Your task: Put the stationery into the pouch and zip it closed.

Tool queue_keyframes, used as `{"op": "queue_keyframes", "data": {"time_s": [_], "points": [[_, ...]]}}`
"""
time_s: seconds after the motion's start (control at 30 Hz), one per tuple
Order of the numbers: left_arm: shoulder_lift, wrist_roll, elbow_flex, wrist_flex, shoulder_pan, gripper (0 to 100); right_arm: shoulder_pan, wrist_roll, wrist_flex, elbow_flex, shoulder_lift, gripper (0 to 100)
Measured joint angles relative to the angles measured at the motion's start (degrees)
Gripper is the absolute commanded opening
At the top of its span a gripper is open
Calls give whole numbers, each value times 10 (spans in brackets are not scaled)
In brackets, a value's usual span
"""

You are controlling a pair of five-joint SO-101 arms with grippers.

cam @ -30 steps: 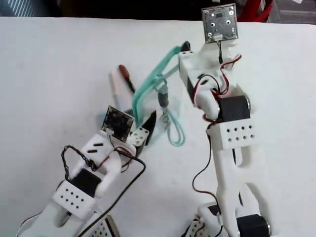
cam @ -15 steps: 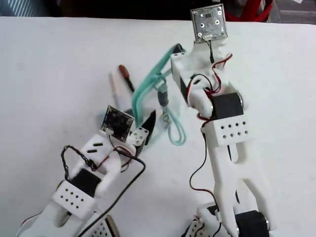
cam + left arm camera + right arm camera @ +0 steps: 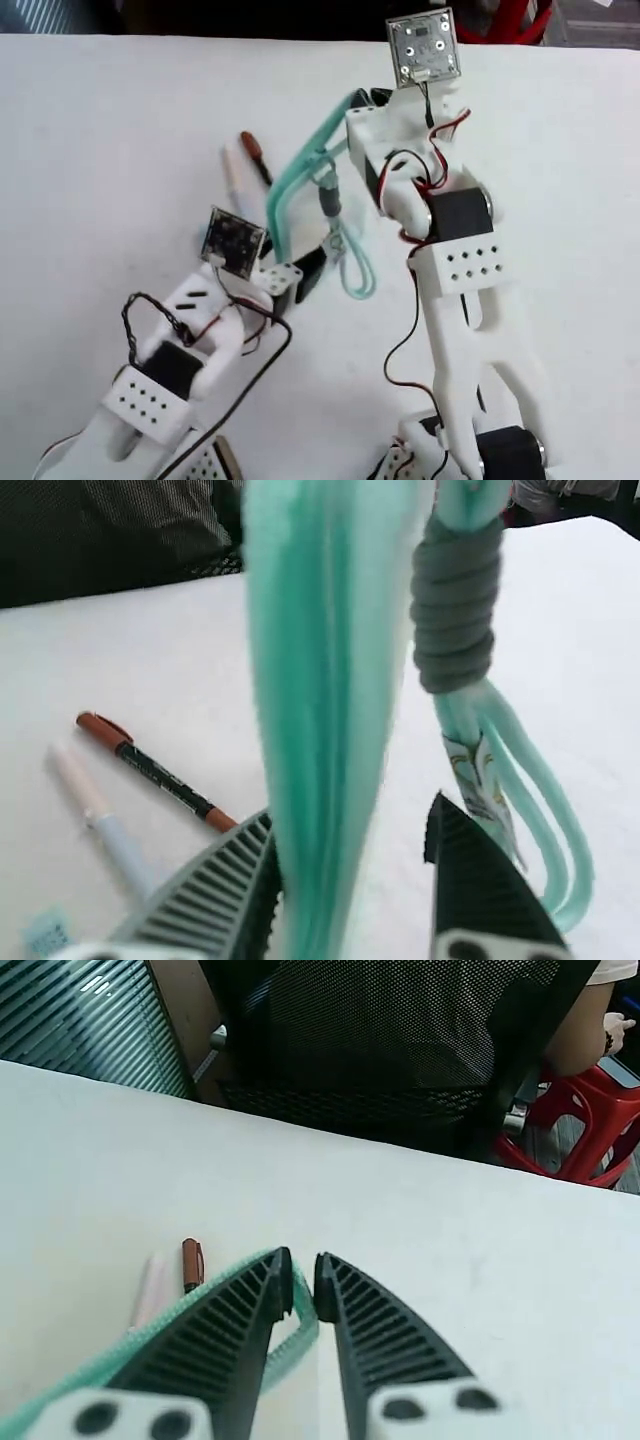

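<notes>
Pinching pouch (image 3: pixel 310 730), right end effector (image 3: pixel 303 1268), left end effector (image 3: pixel 352 825) straddling it

We see the white table (image 3: pixel 120 120) brightly, evenly lit, almost washed out around the left gripper (image 3: pixel 308 266), where the pouch (image 3: pixel 320 680) glows pale. Shadows on it are faint and soft. Beyond the right gripper (image 3: pixel 303 1272) the chair back (image 3: pixel 400 1050) sits dark, with glints on the blinds (image 3: pixel 70 1010)

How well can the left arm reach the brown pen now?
Probably not at once: the left gripper has its jaws on either side of the pouch, which the right gripper holds up. The brown pen lies uncovered on the table nearby, so it should be reachable after backing off.
</notes>
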Motion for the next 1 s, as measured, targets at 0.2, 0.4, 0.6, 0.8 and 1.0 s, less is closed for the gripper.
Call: {"op": "queue_keyframes", "data": {"time_s": [0.2,0.4,0.6,0.8,1.0], "points": [[-98,16,-65,184,-5,238,8,0,5,1,0,29],[-296,-62,-157,367,-113,238,11,0,30,-2,-3,29],[-354,-117,-183,393,-256,238,11,-1,34,-2,-5,29],[-156,-98,-211,344,-289,238,13,-1,69,-1,-34,29],[189,-80,-355,323,-305,237,12,0,93,21,-105,29]]}}
